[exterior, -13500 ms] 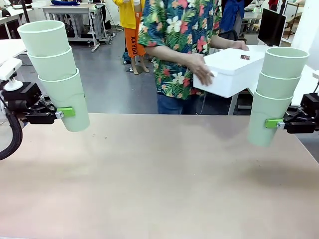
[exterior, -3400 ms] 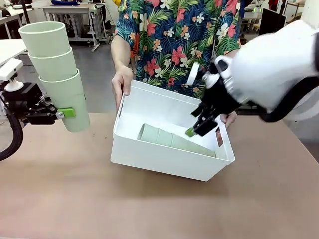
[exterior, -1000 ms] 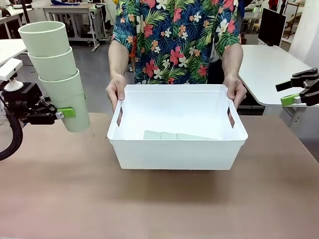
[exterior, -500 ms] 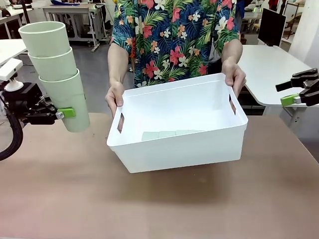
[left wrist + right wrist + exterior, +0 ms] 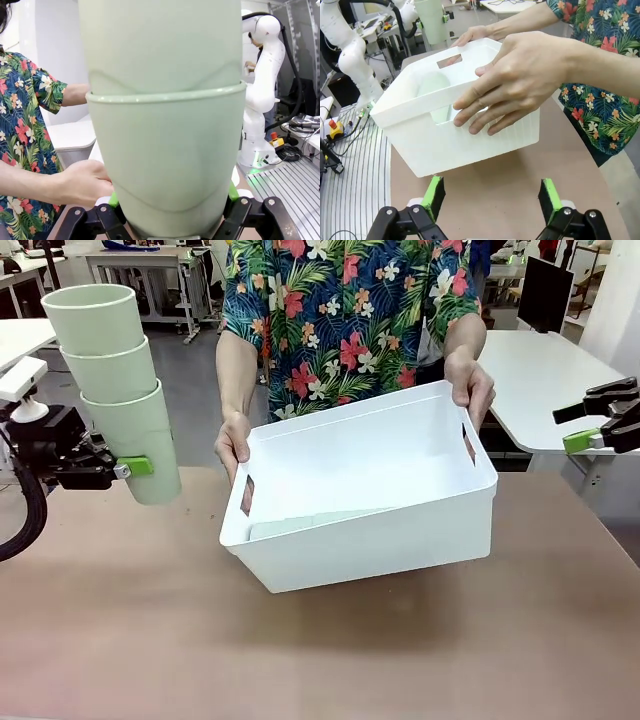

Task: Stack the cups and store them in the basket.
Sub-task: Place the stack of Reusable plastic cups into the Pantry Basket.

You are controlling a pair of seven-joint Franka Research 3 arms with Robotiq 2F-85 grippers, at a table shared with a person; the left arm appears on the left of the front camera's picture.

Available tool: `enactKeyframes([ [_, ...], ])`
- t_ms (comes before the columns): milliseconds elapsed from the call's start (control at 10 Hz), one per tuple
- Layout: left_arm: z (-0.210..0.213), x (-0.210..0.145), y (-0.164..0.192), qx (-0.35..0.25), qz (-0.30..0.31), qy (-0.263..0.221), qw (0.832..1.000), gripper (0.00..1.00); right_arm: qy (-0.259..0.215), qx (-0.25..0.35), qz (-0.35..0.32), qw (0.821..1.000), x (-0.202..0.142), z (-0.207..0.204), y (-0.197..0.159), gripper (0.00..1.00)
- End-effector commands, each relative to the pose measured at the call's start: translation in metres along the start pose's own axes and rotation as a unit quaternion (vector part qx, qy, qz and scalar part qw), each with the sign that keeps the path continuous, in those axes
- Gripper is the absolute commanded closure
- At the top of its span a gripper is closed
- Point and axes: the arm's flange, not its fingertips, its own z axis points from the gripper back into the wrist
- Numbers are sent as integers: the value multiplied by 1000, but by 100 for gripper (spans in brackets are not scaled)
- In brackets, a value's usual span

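**Nested cups held over the left edge; basket tilted toward them**

Front view. Left gripper (image 5: 128, 468) is clamped on the lowest of a three-cup stack (image 5: 112, 390), held upright above the table's (image 5: 320, 660) left edge. The person's hands (image 5: 233, 443) lift the basket (image 5: 400, 530) over the table's middle, its left end dipped toward that stack; a second stack (image 5: 300, 526) lies on its side inside. Right gripper (image 5: 600, 426) hangs off the right edge, jaws apart and empty. Judged: thin plastic tumblers are light, smooth and slightly flexible, so a hold low on the tapered wall risks slipping or tipping the top-heavy stack. Bare tabletop lies between stack and basket rim.

Left wrist view. Green pads (image 5: 114, 200) press both sides of the bottom cup (image 5: 167, 165); a rolled lip above marks the next cup. Nesting alone keeps the upper cups in place.

Right wrist view. Fingers (image 5: 434, 196) stand wide apart with nothing between them; the basket wall (image 5: 470, 145) and the person's hand (image 5: 520, 85) are near, so room there is tight.
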Motion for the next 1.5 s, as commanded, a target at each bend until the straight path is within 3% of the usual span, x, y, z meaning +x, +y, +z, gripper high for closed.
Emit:
enactKeyframes([
  [0, -14, 35, 5, 12, 14, 31, 999, 16, -15, -1, 0, 1000, 1, -1, 2, 0],
  [200, -35, 66, 16, 29, 15, 68, 997, 16, -15, -1, 0, 1000, 1, -1, 2, 0],
  [600, -121, 105, 33, 19, 11, 202, 979, 16, -15, -1, 0, 1000, 1, -1, 2, 0],
  [900, -180, 115, 47, 0, 20, 295, 955, 16, -15, -1, 0, 1000, 1, -1, 2, 0],
  [1400, -237, 99, 58, 13, 18, 377, 926, 16, -15, -1, 0, 1000, 1, -1, 2, 0],
])
